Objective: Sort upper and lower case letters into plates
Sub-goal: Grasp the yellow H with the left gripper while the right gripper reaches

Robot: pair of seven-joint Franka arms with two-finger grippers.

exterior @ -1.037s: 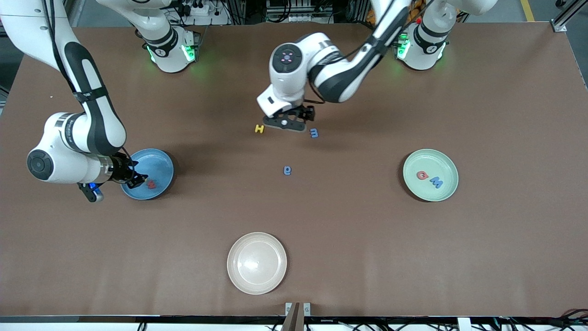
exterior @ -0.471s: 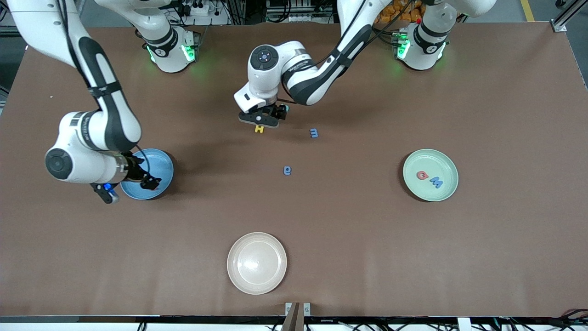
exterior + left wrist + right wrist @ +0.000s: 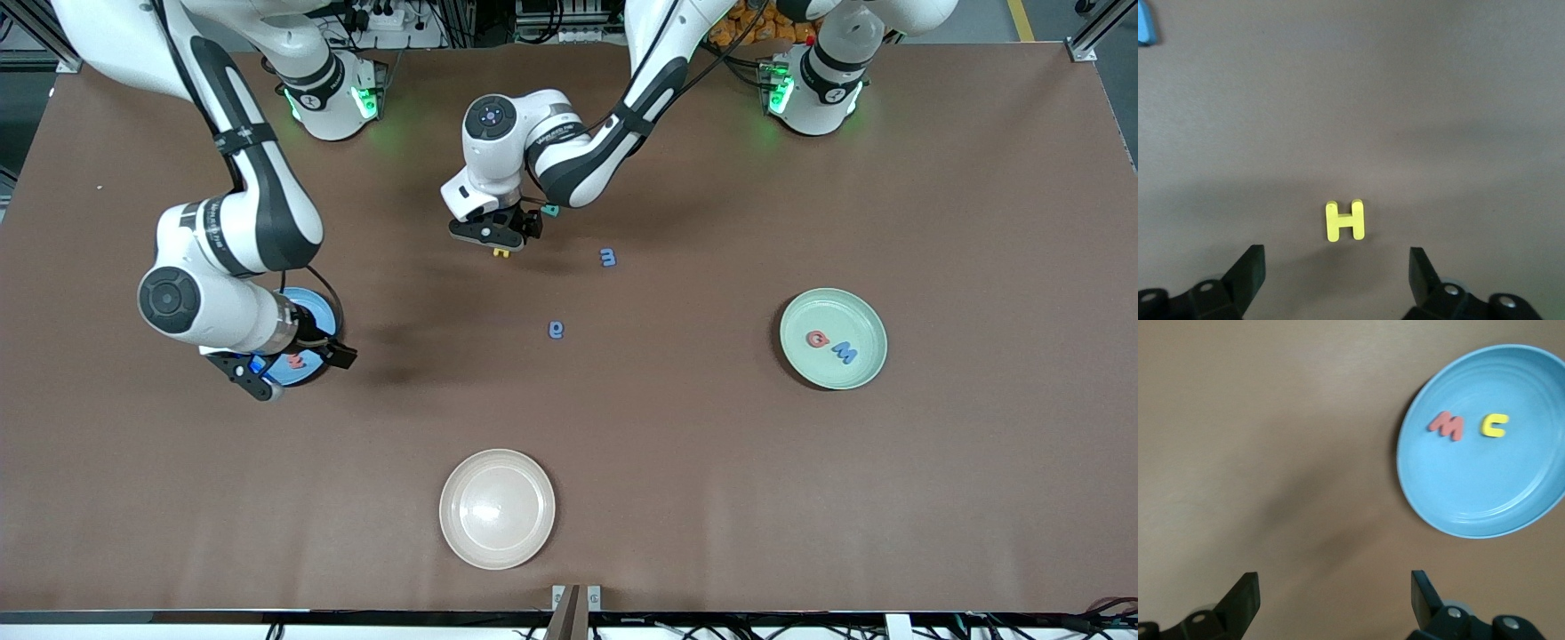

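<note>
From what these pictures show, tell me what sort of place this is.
Probably a robotics lab: two arms bolted along a brown table, cables and power strips by their bases, and plates and foam letters as practice props.

Plain brown surface. Yellow H between black fingers. Blue plate with red m and yellow c. Pale green plate with red letter and blue M. Blue e, blue m, cream plate.
</note>
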